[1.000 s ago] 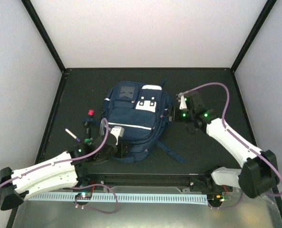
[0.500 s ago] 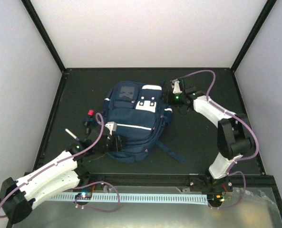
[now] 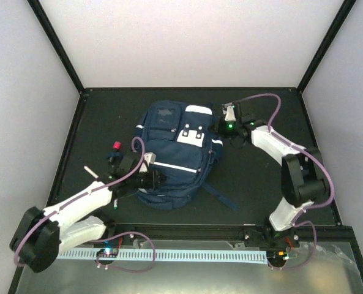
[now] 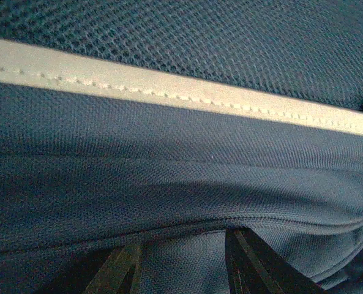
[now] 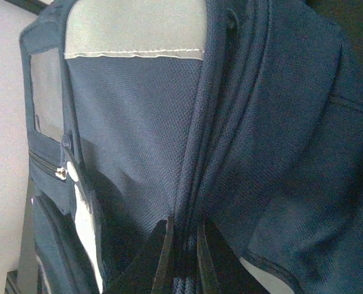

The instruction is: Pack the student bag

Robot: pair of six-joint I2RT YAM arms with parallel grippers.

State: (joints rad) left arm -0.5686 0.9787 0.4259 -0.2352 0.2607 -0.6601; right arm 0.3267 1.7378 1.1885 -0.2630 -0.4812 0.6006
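The student bag [image 3: 175, 156] lay flat near the middle of the dark table [image 3: 261, 177], with its white buckle patch [image 3: 190, 133] toward the far end. The left gripper [image 3: 155, 178] sat against the bag's near left flank. In the left wrist view its two fingers [image 4: 123, 269] stood a little apart beneath a fold of navy cloth, and a white stripe [image 4: 169, 92] ran across above them. Whether they pinched the cloth or only pressed into it could not be told from so close a view. The right gripper [image 3: 220, 127] met the bag's far right edge. In its wrist view the fingers [image 5: 164, 248] were drawn close together, clamped on a ridge of navy fabric along the bag's side seam. Left of the bag and apart from it lay a red-capped item [image 3: 116, 146] and a slim white stick [image 3: 90, 172].
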